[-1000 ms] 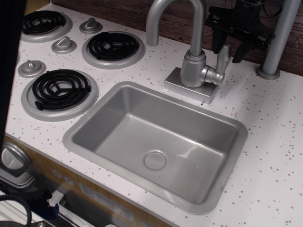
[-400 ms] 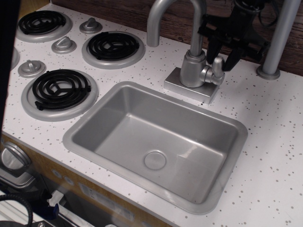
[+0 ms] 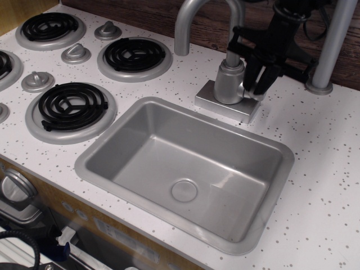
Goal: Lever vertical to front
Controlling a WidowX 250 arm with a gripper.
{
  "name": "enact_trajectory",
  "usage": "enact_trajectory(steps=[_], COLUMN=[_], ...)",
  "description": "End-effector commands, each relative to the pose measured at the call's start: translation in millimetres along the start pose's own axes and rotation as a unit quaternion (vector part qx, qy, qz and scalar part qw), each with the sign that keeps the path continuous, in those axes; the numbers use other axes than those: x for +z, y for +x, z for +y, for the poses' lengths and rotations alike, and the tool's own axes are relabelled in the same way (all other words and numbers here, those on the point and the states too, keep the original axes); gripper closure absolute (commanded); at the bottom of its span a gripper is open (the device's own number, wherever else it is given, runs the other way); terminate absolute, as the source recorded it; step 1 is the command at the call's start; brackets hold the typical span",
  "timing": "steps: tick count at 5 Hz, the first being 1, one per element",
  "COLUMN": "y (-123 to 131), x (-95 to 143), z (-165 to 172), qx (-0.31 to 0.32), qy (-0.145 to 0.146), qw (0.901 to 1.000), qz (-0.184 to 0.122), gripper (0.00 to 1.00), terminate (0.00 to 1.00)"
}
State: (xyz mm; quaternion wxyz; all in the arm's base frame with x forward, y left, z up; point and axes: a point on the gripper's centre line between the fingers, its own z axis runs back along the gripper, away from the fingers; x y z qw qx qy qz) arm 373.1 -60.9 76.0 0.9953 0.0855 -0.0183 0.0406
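Note:
The lever (image 3: 251, 90) sits on the right side of the faucet body (image 3: 229, 81). Only its silver stub shows; the paddle is hidden behind the gripper. My black gripper (image 3: 260, 83) has come down from above over the lever, with one finger (image 3: 250, 76) on its left and one on its right. The fingers stand close together around it. I cannot tell whether they press on it. The tall curved spout (image 3: 194, 14) rises behind and to the left.
The grey sink basin (image 3: 185, 163) lies in front of the faucet base (image 3: 225, 104). Black stove burners (image 3: 70, 107) and grey cone knobs (image 3: 76, 53) are at the left. A grey post (image 3: 332, 45) stands right of the gripper. A dark wood wall is behind.
The gripper has moved left and down from behind the lever. Its fingers now straddle and cover the paddle, which stood upright and in plain sight one second ago.

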Motion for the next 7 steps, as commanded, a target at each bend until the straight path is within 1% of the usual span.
enact_trajectory(steps=[1, 2, 3, 4, 5, 6, 7], y=[5.4, 12.8, 14.2, 12.6, 2.8, -6.5, -11.0], x=[-5.1, -9.8, -15.6, -9.0, 18.3, 37.7, 42.5], z=[5.8, 7.0, 6.8, 7.7, 4.1, 0.7, -1.4], qx=[0.008, -0.004, -0.008, -0.006, 0.019, 0.035, 0.037], qy=[-0.040, -0.044, -0.050, -0.040, -0.011, 0.006, 0.004], qw=[0.9989, 0.9987, 0.9985, 0.9990, 0.9997, 0.9992, 0.9992], qz=[-0.025, -0.024, -0.020, -0.018, 0.002, 0.018, 0.011], gripper=[1.00, 1.00, 1.00, 1.00, 0.00, 0.00, 0.00], terminate=[0.00, 0.00, 0.00, 0.00, 0.00, 0.00, 1.00])
